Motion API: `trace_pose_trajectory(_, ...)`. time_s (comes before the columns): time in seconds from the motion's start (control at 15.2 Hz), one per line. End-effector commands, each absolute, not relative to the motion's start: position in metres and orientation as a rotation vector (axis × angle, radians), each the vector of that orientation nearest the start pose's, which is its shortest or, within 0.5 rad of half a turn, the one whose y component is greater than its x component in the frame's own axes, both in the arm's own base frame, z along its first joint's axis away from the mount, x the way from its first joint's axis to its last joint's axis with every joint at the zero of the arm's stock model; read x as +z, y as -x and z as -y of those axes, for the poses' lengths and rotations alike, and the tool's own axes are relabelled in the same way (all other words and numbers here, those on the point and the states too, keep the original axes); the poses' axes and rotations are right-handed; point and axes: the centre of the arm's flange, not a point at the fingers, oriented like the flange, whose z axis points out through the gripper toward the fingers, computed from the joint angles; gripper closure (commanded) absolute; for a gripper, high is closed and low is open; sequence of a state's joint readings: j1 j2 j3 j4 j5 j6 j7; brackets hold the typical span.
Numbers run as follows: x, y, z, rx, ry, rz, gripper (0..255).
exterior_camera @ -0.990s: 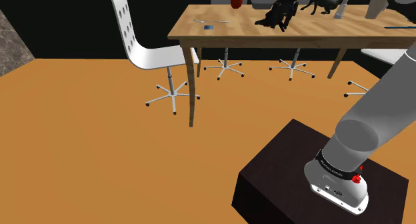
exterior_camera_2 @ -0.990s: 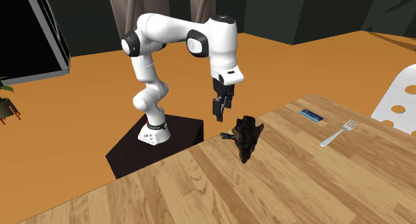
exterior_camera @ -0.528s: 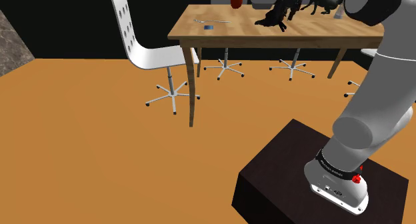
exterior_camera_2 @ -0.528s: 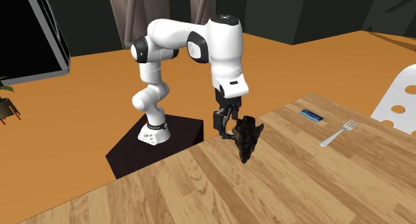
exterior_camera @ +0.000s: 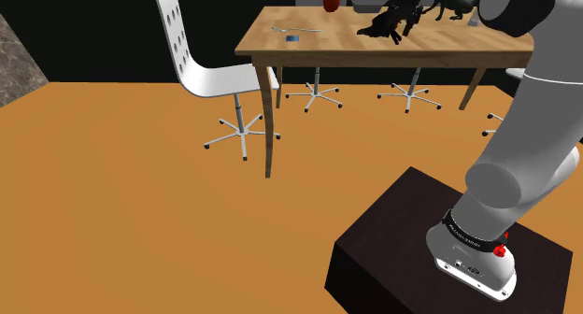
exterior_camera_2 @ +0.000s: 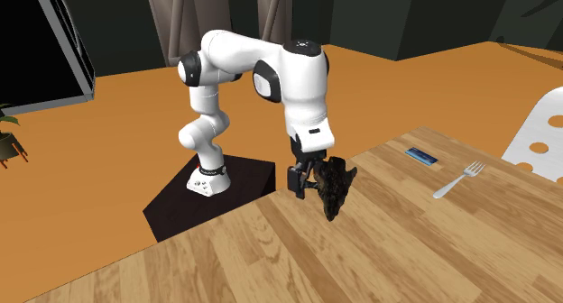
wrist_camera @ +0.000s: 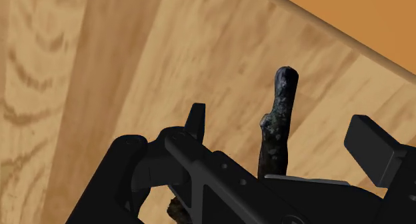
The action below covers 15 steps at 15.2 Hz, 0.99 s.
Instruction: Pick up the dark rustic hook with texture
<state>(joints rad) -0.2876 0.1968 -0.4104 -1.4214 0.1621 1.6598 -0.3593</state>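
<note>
A white Franka arm bends down over a pale plank-topped wooden table, its all-black two-finger gripper at the table's near edge, right against the dark, rough-surfaced rustic hook it is meant to lift. The hook lies on the tabletop close to the edge facing the arm's dark box stand, well apart from the silver fork and the small blue flat object further along the boards.

From the wrist view, the gripper has its jaws wide. One slim, knobbly prong of the hook rises about midway between the two black fingers, and neither finger appears to touch it, so nothing is held yet.

The step in hand looks like the final settling before the squeeze. To do it well, the arm should probably keep the prong centred between the fingers, so that both pads meet it together and do not push it sideways over the smooth wood. The prong is thin, uneven and slightly bent. A grip lower down, towards the bulkier body, would likely be steadier than one near the tip. How much lower the fingers can go before reaching the tabletop cannot be judged from these views. With the table edge so near, a slow closing and a straight upward lift seem wise, since a nudged hook might slide off.

In the shoulder view the hook shows as a dark shape on the far table.
</note>
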Motion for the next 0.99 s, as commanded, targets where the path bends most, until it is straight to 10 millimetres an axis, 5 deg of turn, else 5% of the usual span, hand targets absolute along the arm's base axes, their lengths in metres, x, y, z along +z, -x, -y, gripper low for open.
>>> trace_pose_trajectory(0.0,0.589,-0.500,0.365,-0.143,3.051,-0.522,0)
trace_pose_trajectory(0.07,0.589,-0.500,0.365,-0.143,3.051,-0.522,0)
trace_pose_trajectory(0.13,0.589,-0.500,0.364,-0.143,3.051,-0.522,255)
trace_pose_trajectory(0.73,0.589,-0.500,0.365,-0.143,3.051,-0.522,255)
trace_pose_trajectory(0.92,0.605,-0.500,0.365,-0.143,3.051,-0.522,255)
